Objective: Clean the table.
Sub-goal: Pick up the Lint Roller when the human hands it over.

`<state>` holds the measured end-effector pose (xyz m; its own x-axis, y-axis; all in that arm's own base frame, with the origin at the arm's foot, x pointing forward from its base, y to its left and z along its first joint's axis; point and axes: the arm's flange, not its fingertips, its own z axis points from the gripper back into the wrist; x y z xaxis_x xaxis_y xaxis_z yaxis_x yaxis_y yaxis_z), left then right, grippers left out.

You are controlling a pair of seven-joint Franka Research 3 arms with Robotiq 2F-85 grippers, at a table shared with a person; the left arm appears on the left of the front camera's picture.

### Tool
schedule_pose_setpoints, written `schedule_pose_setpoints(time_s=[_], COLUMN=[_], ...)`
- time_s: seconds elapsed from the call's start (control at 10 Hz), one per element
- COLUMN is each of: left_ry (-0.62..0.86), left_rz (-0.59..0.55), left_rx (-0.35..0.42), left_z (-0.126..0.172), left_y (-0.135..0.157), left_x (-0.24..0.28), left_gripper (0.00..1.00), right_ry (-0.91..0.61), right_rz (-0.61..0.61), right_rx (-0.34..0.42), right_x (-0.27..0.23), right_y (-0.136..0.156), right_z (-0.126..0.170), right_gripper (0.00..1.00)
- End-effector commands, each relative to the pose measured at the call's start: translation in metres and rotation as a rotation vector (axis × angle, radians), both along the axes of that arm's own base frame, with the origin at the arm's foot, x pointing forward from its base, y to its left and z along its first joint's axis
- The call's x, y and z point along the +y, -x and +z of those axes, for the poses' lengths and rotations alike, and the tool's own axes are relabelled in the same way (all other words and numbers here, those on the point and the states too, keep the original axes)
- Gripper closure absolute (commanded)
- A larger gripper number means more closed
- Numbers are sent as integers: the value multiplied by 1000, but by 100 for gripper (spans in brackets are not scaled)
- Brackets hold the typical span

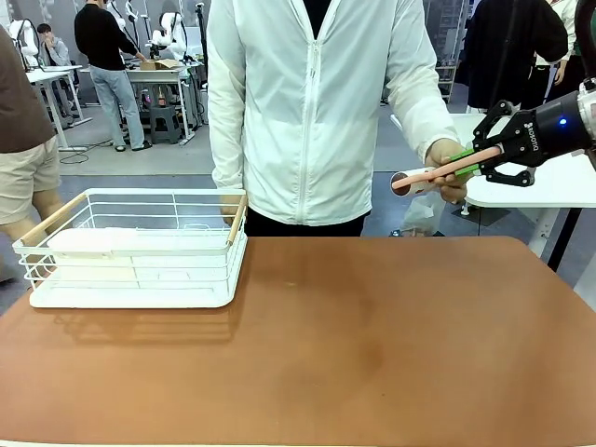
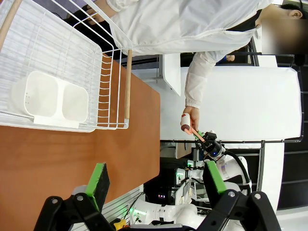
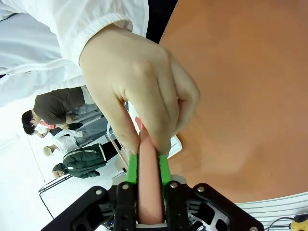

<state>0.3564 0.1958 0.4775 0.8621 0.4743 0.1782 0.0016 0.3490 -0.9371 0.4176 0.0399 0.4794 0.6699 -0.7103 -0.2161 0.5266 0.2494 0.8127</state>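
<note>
The reddish-brown table (image 1: pixel 372 345) spreads across the front view. Past its far right corner a person's hand (image 1: pixel 451 177) holds a roller-like tool with a white head (image 1: pixel 408 182) and a pink handle (image 1: pixel 445 171). My right gripper (image 1: pixel 468 164) is shut on the other end of that handle, beside the person's fingers. In the right wrist view the pink handle (image 3: pixel 148 192) sits between the green pads of the right gripper (image 3: pixel 148 166), and the hand (image 3: pixel 139 86) grips it just ahead. My left gripper (image 2: pixel 156 180) hangs open over the table edge, holding nothing.
A white wire basket (image 1: pixel 140 247) with wooden handles stands at the table's far left, holding a white two-compartment container (image 2: pixel 53 98). The person in a white jacket (image 1: pixel 307 102) stands at the far edge. A white table (image 1: pixel 549 186) sits behind on the right.
</note>
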Motion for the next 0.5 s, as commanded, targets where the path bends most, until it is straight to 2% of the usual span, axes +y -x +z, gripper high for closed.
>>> schedule_pose_setpoints(time_s=[0.0,0.1,0.4], left_ry=[17,17,17], left_rz=[-7,-7,-7], left_rx=[-16,-16,-16], left_z=[2,2,2], left_y=[2,2,2], left_x=[1,1,1], left_gripper=[0,0,0], right_ry=[-23,0,0], right_rz=[-2,0,0], right_rx=[-30,0,0], right_x=[0,0,0], right_y=[-4,0,0], right_z=[-2,0,0], right_gripper=[100,90,90])
